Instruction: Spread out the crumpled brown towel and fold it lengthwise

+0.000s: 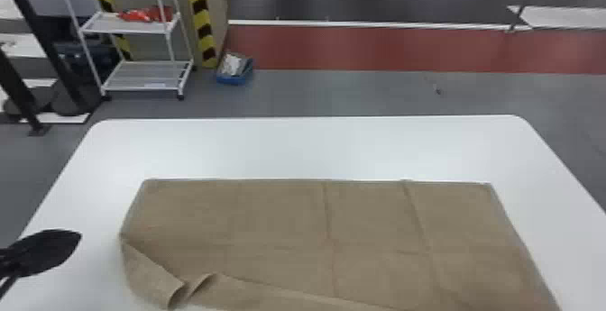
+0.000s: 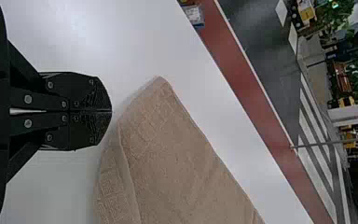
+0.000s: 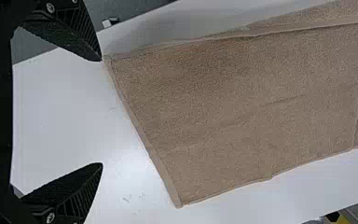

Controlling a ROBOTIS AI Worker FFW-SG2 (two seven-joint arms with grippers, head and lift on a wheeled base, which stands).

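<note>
The white bench [image 1: 315, 148] is the largest item, with rounded far corners. On the floor past its far left corner stands a white two-shelf rack [image 1: 144, 75], beside a yellow-and-black striped post [image 1: 201, 17]. The brown towel [image 1: 279, 224] lies spread across the near part of the bench, its far edge well short of the bench's far edge. Condition: mostly flat, with creases running near to far. At the near left a flap [image 1: 151, 272] is turned, with a small raised ripple [image 1: 200, 283] to its right. A blue box [image 1: 234, 79] sits on the floor near the post, and a red item [image 1: 144, 15] rests on the rack's upper shelf. The left gripper [image 1: 74, 240] is above the bench, left of the towel, jaws together and empty. The right gripper [image 3: 101, 112] has its jaws wide apart at a towel corner [image 3: 109, 59]; contact with one fingertip cannot be confirmed.
</note>
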